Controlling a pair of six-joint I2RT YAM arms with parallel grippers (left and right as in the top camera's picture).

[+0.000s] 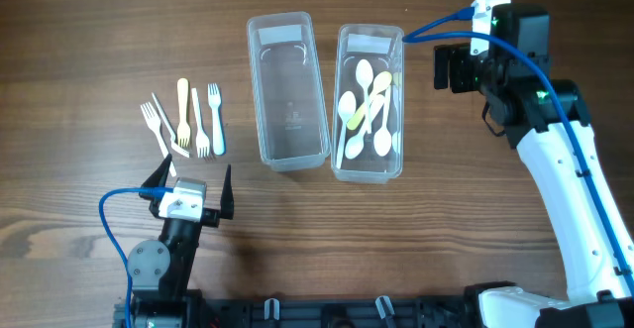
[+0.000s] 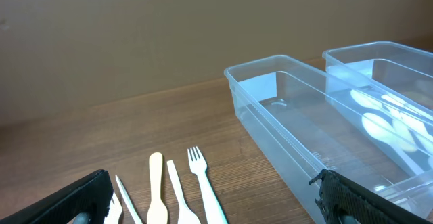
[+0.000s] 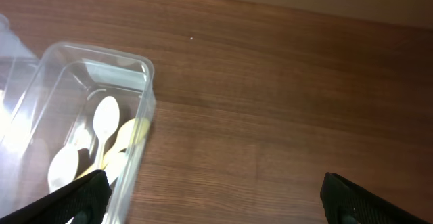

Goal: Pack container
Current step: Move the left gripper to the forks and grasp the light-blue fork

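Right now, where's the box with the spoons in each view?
Overhead: spoon box at upper centre, just right of the empty box.
Left wrist: far right edge, behind the empty box.
Right wrist: lower left, partly cut off.
Shared landmark: the white spoons inside it show in all three.

Wood-grain table point(image 1: 446, 239), brown, smooth, with a low matt sheen. Both containers point(image 1: 287, 100) are clear, glossy, smooth plastic. The spoons point(image 1: 363, 72) and the forks point(image 1: 215, 120) are smooth white and cream plastic, lightly shiny. The left gripper point(image 1: 195, 181) has matt black, rough-looking fingers point(image 2: 74, 200). The right arm point(image 1: 580, 209) wears a glossy white shell.
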